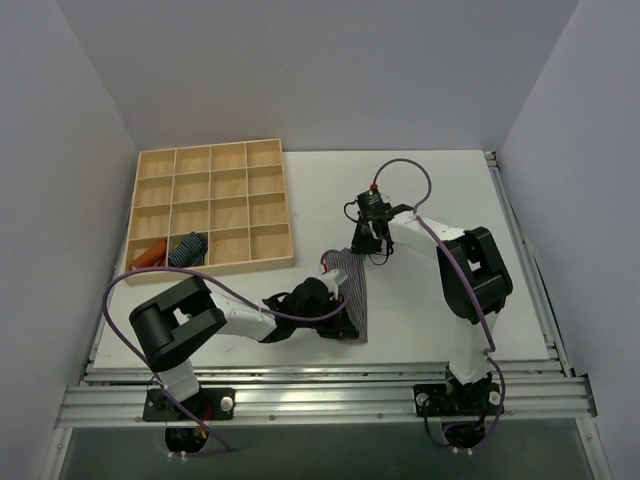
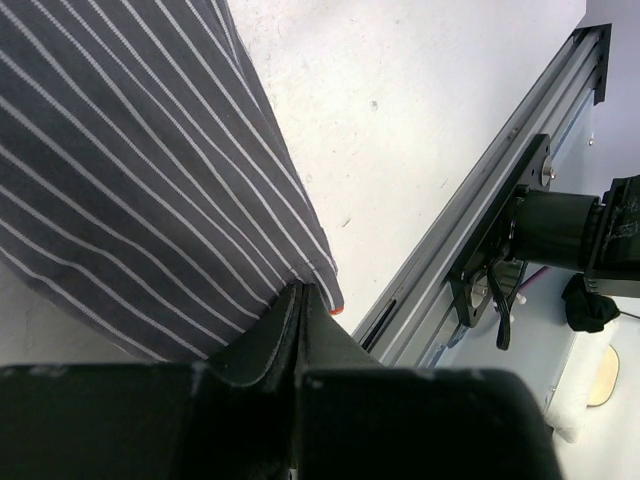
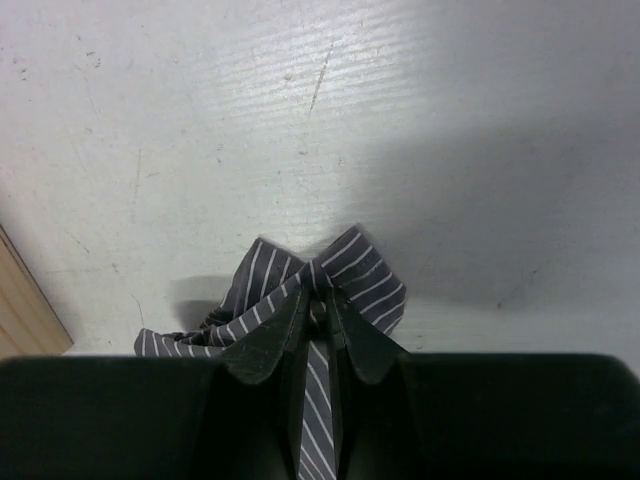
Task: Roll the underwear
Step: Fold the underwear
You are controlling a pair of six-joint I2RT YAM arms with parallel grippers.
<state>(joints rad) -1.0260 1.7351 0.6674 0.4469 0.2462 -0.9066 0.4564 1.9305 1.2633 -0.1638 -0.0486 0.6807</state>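
Closest to me, the left tool (image 1: 338, 318) is clamped tight on the near corner of the underwear (image 1: 352, 287), which is dark grey with thin white stripes. The hem sits right in the nip of its fingers. From there the cloth runs away across the counter (image 1: 450, 200) as a flat wedge, up to the right tool (image 1: 372, 250). That one pinches the far corner, and the fabric bunches into a little bow around its tips.

So the garment is strung between the two tools, one corner each. My guess is that's on purpose: hold both ends, pull out the slack and get it flat and straight before any rolling. I can't see a single turn in it yet, so the roll itself looks not yet begun.

Beyond the left tool and off to its left there's a wooden tray (image 1: 285, 200) split into a grid of small compartments. Only the row nearest the tool has anything in it. There's an orange cloth (image 1: 148, 258) in the corner cell and a blue striped roll (image 1: 187, 249) in the cell beside it. The rest look bare. Presumably the finished roll ends up in one of those.
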